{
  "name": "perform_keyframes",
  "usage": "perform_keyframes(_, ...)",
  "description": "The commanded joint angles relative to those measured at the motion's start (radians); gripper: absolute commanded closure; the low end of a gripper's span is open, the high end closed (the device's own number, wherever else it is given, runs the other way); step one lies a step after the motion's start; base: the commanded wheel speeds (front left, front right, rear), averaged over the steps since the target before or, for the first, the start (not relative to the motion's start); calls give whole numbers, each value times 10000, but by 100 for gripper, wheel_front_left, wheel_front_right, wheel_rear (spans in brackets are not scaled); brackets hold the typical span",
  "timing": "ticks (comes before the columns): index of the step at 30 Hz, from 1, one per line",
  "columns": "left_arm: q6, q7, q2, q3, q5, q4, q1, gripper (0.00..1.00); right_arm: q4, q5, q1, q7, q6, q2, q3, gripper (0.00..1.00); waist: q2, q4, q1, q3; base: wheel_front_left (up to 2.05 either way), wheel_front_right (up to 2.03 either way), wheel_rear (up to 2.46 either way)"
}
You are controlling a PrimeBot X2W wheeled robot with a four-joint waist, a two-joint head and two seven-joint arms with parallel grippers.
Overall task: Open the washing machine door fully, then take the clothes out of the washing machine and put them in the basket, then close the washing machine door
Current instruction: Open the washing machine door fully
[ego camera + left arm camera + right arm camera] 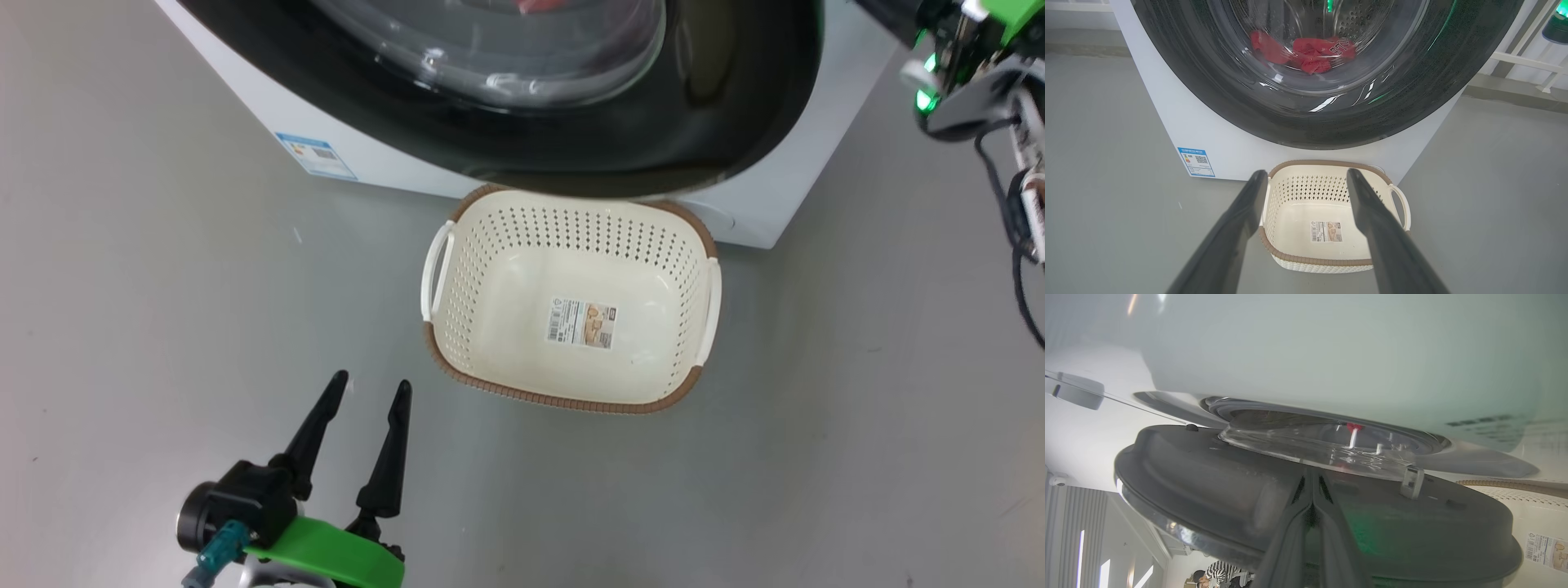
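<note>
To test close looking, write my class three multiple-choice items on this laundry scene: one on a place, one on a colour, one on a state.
1. Where does the basket stand?
A. on the floor before the washing machine
B. on top of the machine
C. inside the drum

2. What colour are most of the clothes seen through the washing machine door?
A. blue
B. red
C. green

3. How is the left gripper?
A. shut on a handle
B. shut on cloth
C. open and empty

Answers:
1 A, its brown rim lies by the machine's white front.
2 B, red fabric shows behind the glass.
3 C, its jaws stand apart above the floor.
</note>
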Motion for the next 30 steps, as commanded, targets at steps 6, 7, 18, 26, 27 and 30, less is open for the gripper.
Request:
perform_keyframes(6,-57,-122,150,338,3,-168,87,0,-823,9,905,423,40,480,316,100,0,-83,0,-478,0,0,0)
perform_keyframes(7,-57,-122,150,332,10,-167,123,0,-910,-8,1041,452,40,496,345,100,0,-84,0,-547,0,0,0)
perform_keyframes(18,-2,-122,150,326,88,-198,637,0,-2217,-59,2654,746,40,824,584,100,0,27,0,-1370,0,0,0)
perform_keyframes(26,122,-122,150,316,85,-305,1096,0,-3184,-163,3855,911,40,1085,800,100,0,363,0,-1930,0,0,0)
perform_keyframes(27,144,-122,150,322,83,-318,1144,0,-3310,-158,4003,903,40,1144,805,100,0,416,0,-1994,0,0,0)
perform_keyframes(30,192,-122,150,368,69,-369,1266,0,-3673,-223,4399,943,40,1287,906,100,0,592,0,-2152,0,0,0)
